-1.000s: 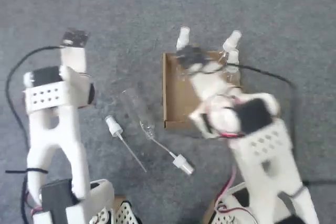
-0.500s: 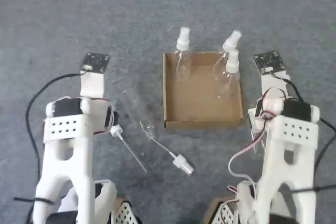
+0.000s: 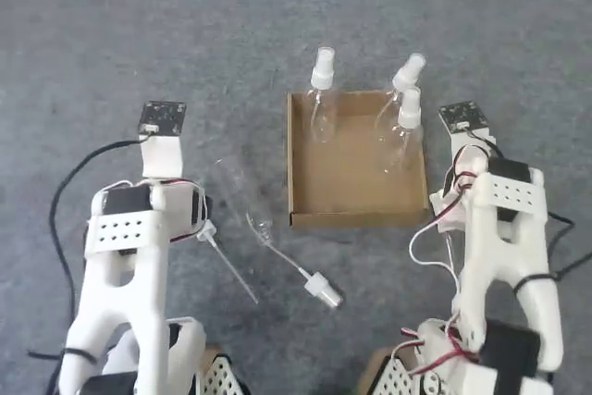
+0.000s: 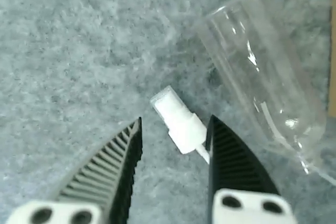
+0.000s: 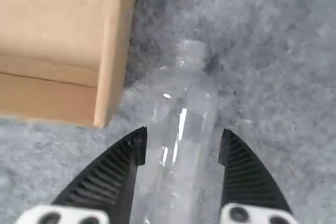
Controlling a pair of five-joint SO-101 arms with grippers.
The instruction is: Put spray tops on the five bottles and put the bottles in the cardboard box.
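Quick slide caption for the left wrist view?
Open left gripper straddles a white spray top on grey carpet, beside a clear bottle lying on its side.

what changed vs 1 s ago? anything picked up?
The right gripper pulled back from over the cardboard box and now sits open over the uncapped bottle lying beside it. The left gripper shifted in, open over a spray top. Nothing grasped. The three capped bottles in the box stayed put.
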